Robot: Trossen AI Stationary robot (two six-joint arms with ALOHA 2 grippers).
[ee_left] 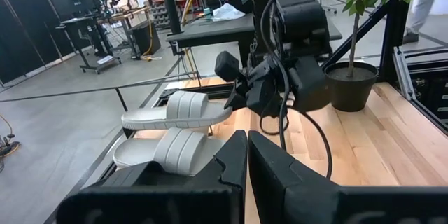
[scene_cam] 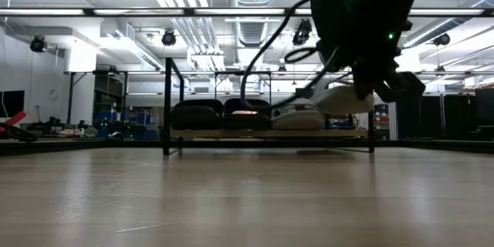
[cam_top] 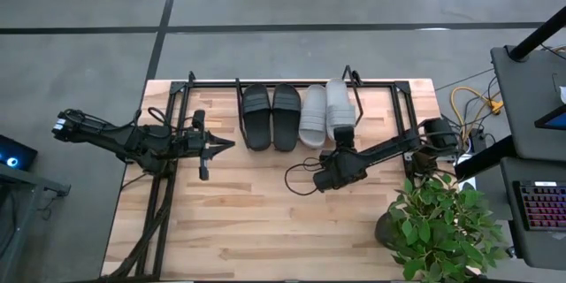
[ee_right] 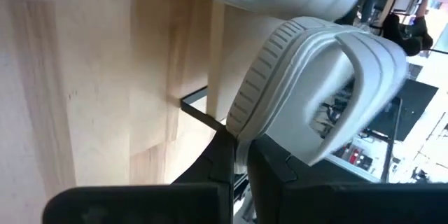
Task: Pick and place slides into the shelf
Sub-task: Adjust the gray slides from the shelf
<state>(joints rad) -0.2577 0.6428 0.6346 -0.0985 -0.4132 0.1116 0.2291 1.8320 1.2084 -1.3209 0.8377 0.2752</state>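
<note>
While the right gripper [cam_top: 343, 144] is clamped on the near end of a grey slide [cam_top: 339, 108], that slide is held raised over the shelf's [cam_top: 402, 106] right end, long axis near-to-far, beside its mate [cam_top: 313, 115] and the black pair [cam_top: 271, 115]; the left gripper [cam_top: 223, 145] is kept shut, left of the shelf.

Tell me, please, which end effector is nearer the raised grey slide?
Right: its end effector grips the grey slide at the heel; the left end effector waits beyond the black pair.
</note>
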